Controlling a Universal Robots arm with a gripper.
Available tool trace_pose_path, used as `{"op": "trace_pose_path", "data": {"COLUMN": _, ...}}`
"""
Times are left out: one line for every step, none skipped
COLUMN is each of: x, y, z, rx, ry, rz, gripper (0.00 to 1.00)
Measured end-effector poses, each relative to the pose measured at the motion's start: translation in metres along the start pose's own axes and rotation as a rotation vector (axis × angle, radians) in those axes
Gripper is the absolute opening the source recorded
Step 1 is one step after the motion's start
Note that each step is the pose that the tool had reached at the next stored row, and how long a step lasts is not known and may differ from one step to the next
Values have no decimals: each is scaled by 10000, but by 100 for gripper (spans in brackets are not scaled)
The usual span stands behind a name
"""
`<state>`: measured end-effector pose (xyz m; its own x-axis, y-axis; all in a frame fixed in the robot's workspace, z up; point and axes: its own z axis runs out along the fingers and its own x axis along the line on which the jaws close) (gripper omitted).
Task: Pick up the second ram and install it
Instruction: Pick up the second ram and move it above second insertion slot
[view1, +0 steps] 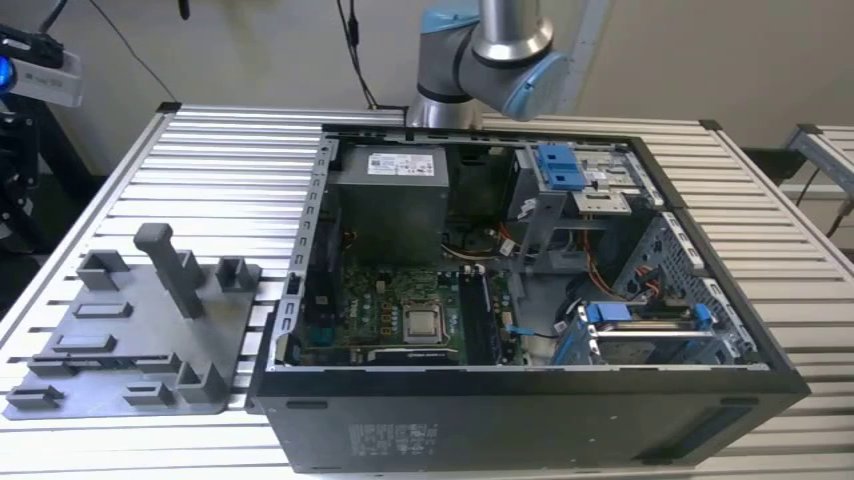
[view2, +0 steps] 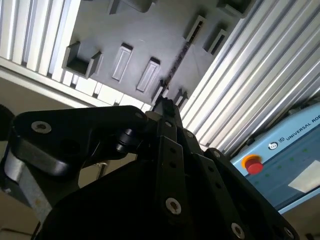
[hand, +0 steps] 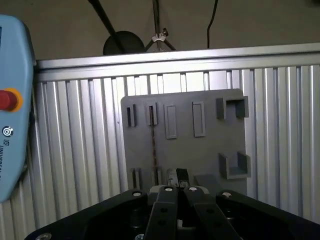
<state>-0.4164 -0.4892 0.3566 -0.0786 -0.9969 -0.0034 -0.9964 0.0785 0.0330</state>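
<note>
The second ram (hand: 153, 140) stands on edge in a slot of the grey fixture plate (hand: 200, 150), showing as a thin dark line. In the second wrist view the same ram (view2: 176, 64) crosses the plate (view2: 135, 40) as a narrow dark strip. My gripper (hand: 179, 186) hangs well above the plate, apart from the ram, its fingers drawn together with nothing between them. In the second wrist view the gripper (view2: 165, 106) has its tips over the near end of the ram. The exterior view has the plate (view1: 134, 340) at its left on the slatted table.
An open computer case (view1: 534, 410) with its motherboard (view1: 387, 310) lies at the exterior view's right, next to the plate. The arm's base (view1: 467, 60) stands behind the case. A blue pendant (hand: 12, 120) with a red button lies beside the plate.
</note>
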Motion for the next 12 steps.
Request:
{"op": "trace_pose_path", "data": {"x": 0, "y": 0, "z": 0, "rx": 0, "ry": 0, "rz": 0, "gripper": 18}}
{"op": "trace_pose_path", "data": {"x": 0, "y": 0, "z": 0, "rx": 1, "ry": 0, "rz": 0, "gripper": 18}}
{"op": "trace_pose_path", "data": {"x": 0, "y": 0, "z": 0, "rx": 1, "ry": 0, "rz": 0, "gripper": 24}}
{"op": "trace_pose_path", "data": {"x": 0, "y": 0, "z": 0, "rx": 1, "ry": 0, "rz": 0, "gripper": 30}}
{"op": "trace_pose_path", "data": {"x": 0, "y": 0, "z": 0, "rx": 1, "ry": 0, "rz": -1, "gripper": 36}}
{"op": "trace_pose_path", "data": {"x": 0, "y": 0, "z": 0, "rx": 2, "ry": 0, "rz": -1, "gripper": 36}}
{"op": "trace_pose_path", "data": {"x": 0, "y": 0, "z": 0, "rx": 2, "ry": 0, "rz": 0, "gripper": 42}}
{"op": "trace_pose_path", "data": {"x": 0, "y": 0, "z": 0, "rx": 2, "ry": 0, "rz": 0, "gripper": 42}}
{"op": "trace_pose_path", "data": {"x": 0, "y": 0, "z": 0, "rx": 3, "ry": 0, "rz": 0, "gripper": 42}}
{"op": "trace_pose_path", "data": {"x": 0, "y": 0, "z": 0, "rx": 3, "ry": 0, "rz": 0, "gripper": 42}}
{"op": "trace_pose_path", "data": {"x": 0, "y": 0, "z": 0, "rx": 3, "ry": 0, "rz": 0, "gripper": 42}}
{"op": "trace_pose_path", "data": {"x": 0, "y": 0, "z": 0, "rx": 3, "ry": 0, "rz": 0, "gripper": 42}}
